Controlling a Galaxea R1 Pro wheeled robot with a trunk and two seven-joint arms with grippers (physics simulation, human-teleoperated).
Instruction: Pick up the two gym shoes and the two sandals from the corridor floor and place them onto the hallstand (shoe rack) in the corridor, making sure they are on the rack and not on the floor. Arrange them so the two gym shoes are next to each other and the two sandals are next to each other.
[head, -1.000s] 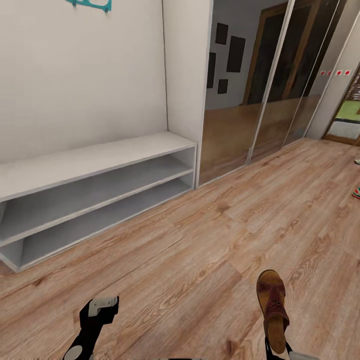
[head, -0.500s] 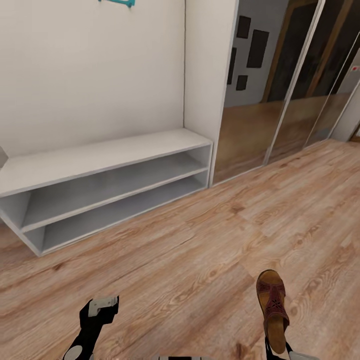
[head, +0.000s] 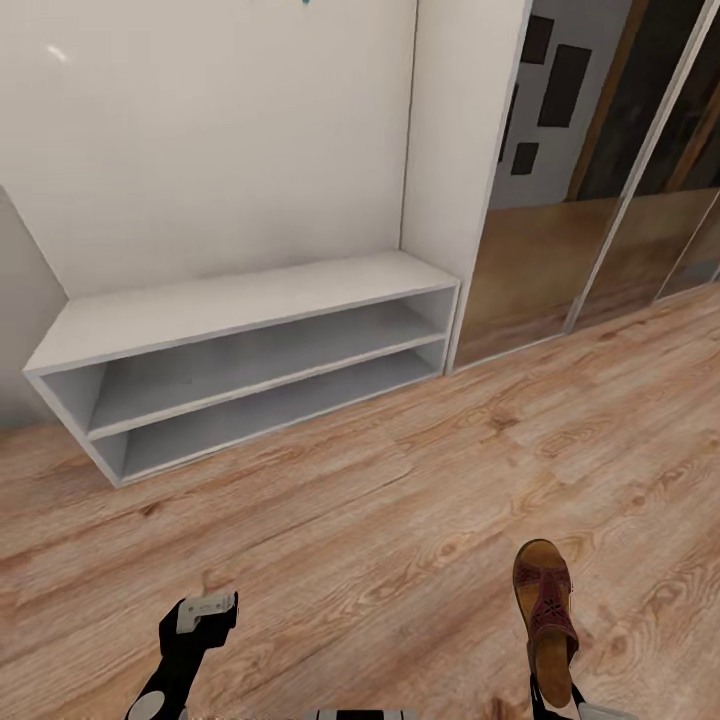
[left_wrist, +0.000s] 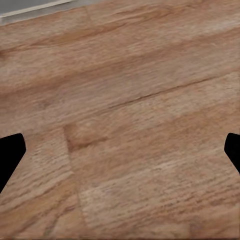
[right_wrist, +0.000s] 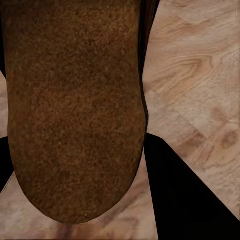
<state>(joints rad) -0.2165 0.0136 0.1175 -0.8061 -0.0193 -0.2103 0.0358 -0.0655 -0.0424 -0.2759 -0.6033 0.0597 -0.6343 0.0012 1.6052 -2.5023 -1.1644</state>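
Brown leather marks the one sandal (head: 545, 610) in your head view, at about 5 o'clock, its toe pointing away from you and its heel at the right gripper (head: 552, 698). Your right wrist view shows the tan-brown footbed (right_wrist: 75, 107) close up, with a dark finger (right_wrist: 185, 195) pressed along its side, so the right fingers are closed on the sandal and carry it above the corridor floor (head: 400, 500). Your left gripper (head: 205, 612) sits at about 7 o'clock in the head view; in the left wrist view (left_wrist: 120, 155) its fingers (left_wrist: 10, 155) stand wide apart at both edges, with bare wood planks between them and nothing held. A pale grey-white unit (head: 250, 300) stands against the wall at about 9 o'clock: a low flat top over two open tiers, both tiers bare. You cannot tell from these views whether it carries upper shelves. Mirrored sliding doors (head: 600, 200) run from 1 to 2 o'clock, just beside the unit's tall side panel (head: 460, 150), and reflect the plank flooring and dark wall frames.
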